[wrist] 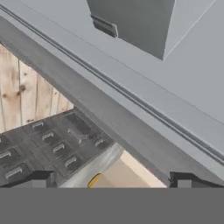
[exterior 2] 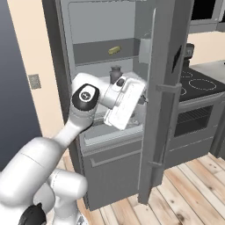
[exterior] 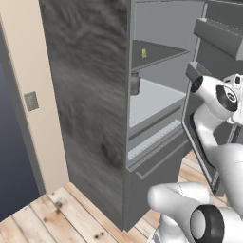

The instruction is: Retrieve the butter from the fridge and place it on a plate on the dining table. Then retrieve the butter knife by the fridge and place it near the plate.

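The fridge [exterior: 90, 95] stands open, its door [exterior 2: 163, 101] swung out to the right. The butter [exterior 2: 114, 50] is a small pale-yellow stick lying on the upper shelf; it also shows as the small butter [exterior: 144, 53] from the left side. My white hand [exterior 2: 125, 103] hangs in front of the lower shelf, well below the butter and just left of the door's edge. My gripper [wrist: 114, 181] is open, its two dark fingertips [wrist: 43, 179] stand wide apart and nothing lies between them.
A grey lidded jar [exterior 2: 115, 72] stands on the middle shelf, right behind my hand. Door bins [exterior: 220, 35] jut from the open door. A stove [exterior 2: 197, 88] stands right of the fridge. The floor [exterior: 57, 213] is wood planks. The bottom drawer [exterior 2: 114, 169] is closed.
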{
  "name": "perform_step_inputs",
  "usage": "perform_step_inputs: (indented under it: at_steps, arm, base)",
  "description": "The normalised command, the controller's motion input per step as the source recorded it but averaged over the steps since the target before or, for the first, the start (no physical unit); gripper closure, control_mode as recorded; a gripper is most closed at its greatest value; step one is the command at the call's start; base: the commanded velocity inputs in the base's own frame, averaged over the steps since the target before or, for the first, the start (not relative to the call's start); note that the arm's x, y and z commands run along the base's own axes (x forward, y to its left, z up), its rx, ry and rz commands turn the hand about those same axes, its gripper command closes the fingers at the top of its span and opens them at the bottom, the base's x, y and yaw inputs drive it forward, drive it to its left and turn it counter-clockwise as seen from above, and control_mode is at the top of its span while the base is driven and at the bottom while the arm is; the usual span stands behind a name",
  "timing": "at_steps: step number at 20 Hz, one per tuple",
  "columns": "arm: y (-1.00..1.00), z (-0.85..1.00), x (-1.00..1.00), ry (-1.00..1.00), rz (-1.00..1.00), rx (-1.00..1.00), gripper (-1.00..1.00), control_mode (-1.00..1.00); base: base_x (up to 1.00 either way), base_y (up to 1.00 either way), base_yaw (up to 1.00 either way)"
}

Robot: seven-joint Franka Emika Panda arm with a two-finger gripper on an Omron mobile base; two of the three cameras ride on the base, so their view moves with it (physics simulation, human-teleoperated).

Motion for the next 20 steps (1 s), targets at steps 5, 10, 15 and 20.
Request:
perform_step_inputs:
  at_steps: [5,10,15,20]
  arm:
    - [-1.00,0.00,0.34,0.25,0.00,0.00,-1.00,-1.00]
    - [-1.00,0.00,0.16,0.29,0.00,0.00,-1.00,-1.00]
    - [-0.94,0.09,0.07,0.14,0.00,0.06,-1.00,-1.00]
    - [0.46,0.72,-0.33,-0.09,-0.01,0.02,-1.00,-1.00]
  base:
    - [0.00,0.00,0.00]
    - [0.00,0.00,0.00]
    - [0.00,0.00,0.00]
    - [0.00,0.00,0.00]
